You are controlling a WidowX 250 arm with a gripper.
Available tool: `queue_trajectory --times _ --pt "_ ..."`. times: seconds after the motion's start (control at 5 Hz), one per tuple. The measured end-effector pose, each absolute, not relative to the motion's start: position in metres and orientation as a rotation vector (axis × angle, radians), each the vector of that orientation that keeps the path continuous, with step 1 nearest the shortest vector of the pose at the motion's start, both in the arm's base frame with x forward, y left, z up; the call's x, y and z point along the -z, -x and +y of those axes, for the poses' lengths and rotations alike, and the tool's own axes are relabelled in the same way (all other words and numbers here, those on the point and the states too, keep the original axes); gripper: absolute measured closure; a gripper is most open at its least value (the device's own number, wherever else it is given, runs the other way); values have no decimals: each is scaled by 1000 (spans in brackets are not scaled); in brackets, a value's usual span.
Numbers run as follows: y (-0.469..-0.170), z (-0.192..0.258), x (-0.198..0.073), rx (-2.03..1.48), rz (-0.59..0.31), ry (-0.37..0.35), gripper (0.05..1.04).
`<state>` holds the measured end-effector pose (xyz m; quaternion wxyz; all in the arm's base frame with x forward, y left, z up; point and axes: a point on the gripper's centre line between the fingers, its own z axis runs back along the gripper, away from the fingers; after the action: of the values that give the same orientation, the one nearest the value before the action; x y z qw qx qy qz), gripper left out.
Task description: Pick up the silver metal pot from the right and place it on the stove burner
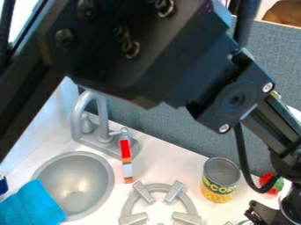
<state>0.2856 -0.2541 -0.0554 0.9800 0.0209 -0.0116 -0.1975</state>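
Note:
The gripper [289,205] hangs at the lower right edge, partly cut off by the frame, to the right of and below a corn can [220,180]. The can stands upright, with a grey metal top and a yellow and green label. Behind the gripper, a red and green toy [271,183] lies near the grey back panel, partly covered by the arm's cable. A narrow red, white and orange-brown object [126,161] is beside the faucet base. On the left, a bright blue cloth [36,205] lies over the sink's edge.
A round grey sink [104,179] is at the left, with a grey faucet [101,116] behind it. The stove burner [191,205] sits at the bottom middle. A grey panel [170,132] runs along the back. A dark blue item [3,185] touches the left edge.

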Motion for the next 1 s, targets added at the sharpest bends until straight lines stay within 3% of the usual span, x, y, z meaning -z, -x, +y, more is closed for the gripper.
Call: queue_trajectory --times 0.2,0.4,0.8,1.0 --pt "-283 -253 54 375 -32 -32 759" --pt "-272 -243 49 347 -31 -24 761" --pt "-262 -210 -4 261 -168 72 761" --pt "-253 -180 -8 184 -169 38 761"
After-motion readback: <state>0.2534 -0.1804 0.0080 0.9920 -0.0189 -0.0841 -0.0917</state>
